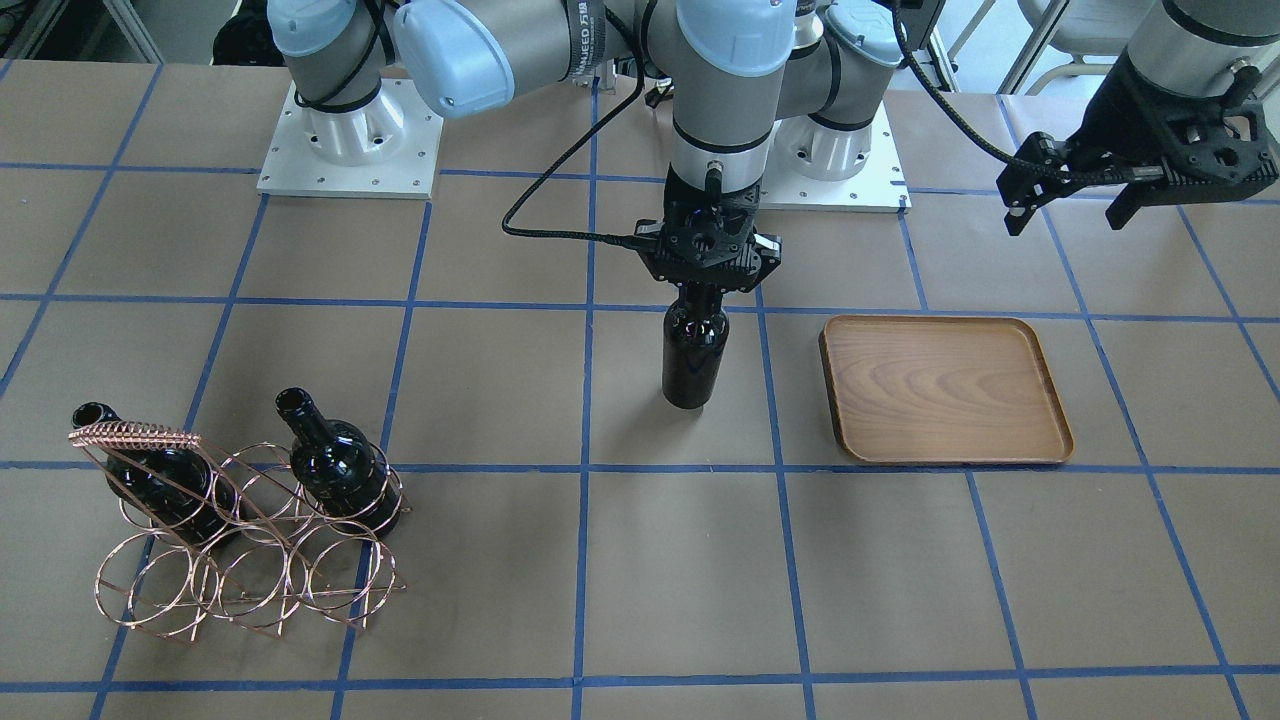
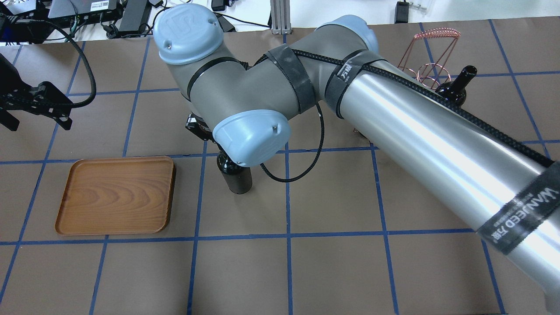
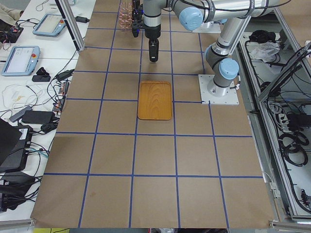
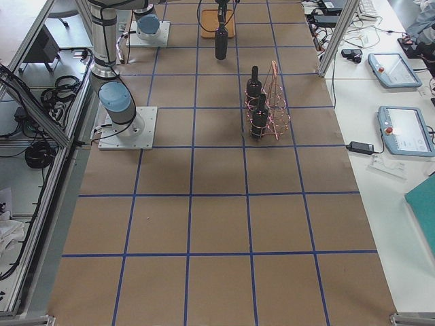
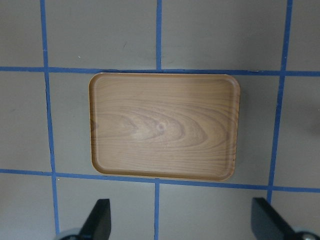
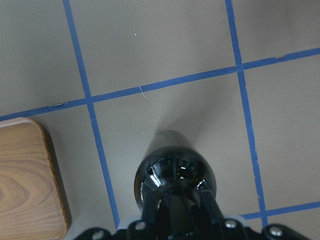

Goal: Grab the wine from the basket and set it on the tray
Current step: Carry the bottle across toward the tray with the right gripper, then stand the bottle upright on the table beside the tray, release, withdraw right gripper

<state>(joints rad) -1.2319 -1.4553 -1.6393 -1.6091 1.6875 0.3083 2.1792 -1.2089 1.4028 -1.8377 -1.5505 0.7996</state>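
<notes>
I see the wine (image 1: 695,355) upright between basket (image 1: 250,560) and tray (image 1: 945,390), nearer the tray (not on it); my right gripper (image 1: 706,292) is clamped on its neck; the left gripper (image 1: 1067,218), jaws spread, hangs near the tray; two other bottles (image 1: 335,470) lean in the basket

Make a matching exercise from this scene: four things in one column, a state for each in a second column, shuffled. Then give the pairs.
1. tray
2. basket
3. middle bottle
4. left jaws

A. spread open in the air
B. holds two bottles
C. bare, nothing on it
D. upright, neck clamped in the right jaws

Pairs: 1-C, 2-B, 3-D, 4-A.
</notes>
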